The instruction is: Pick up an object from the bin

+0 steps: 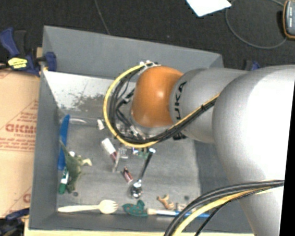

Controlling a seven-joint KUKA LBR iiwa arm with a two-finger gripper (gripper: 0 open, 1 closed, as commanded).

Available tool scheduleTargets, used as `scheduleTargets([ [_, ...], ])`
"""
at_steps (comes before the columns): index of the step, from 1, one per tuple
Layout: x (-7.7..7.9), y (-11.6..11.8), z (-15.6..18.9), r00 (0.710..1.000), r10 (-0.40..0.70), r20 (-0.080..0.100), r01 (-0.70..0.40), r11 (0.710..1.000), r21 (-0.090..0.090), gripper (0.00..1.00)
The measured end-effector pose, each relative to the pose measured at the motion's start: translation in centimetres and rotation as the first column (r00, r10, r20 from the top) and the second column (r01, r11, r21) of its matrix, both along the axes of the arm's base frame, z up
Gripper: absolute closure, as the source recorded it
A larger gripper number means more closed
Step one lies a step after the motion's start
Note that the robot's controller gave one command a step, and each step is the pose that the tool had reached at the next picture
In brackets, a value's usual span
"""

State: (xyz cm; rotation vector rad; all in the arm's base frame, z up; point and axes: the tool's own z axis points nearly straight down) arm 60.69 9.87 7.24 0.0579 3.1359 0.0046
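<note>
The grey bin (133,50) holds the gripper (128,165) near its middle; whether the gripper is wide or narrow cannot be told. A small dark-red piece (127,175) lies directly under the gripper, with a silver piece (136,190) just beside it. The descent should centre on the red piece and stay clear of the silver one.

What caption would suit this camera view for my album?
Robot arm in a grey bin, its gripper near the middle; a green dinosaur, cream fork and blue stick lie about it.
</note>
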Motion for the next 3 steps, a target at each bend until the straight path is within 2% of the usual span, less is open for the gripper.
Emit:
scheduleTargets([
  [1, -1.9, 1.3, -0.1, 0.904, -0.427, 0.014, 0.427, 0.904, 0.010, 0.00],
  [2, 0.1, -0.1, 0.1, 1.000, -0.009, 0.004, 0.009, 1.000, 0.001, 1.00],
  [3, 0.1, -0.1, 0.1, 1.000, -0.010, 0.004, 0.010, 1.000, 0.001, 1.00],
])
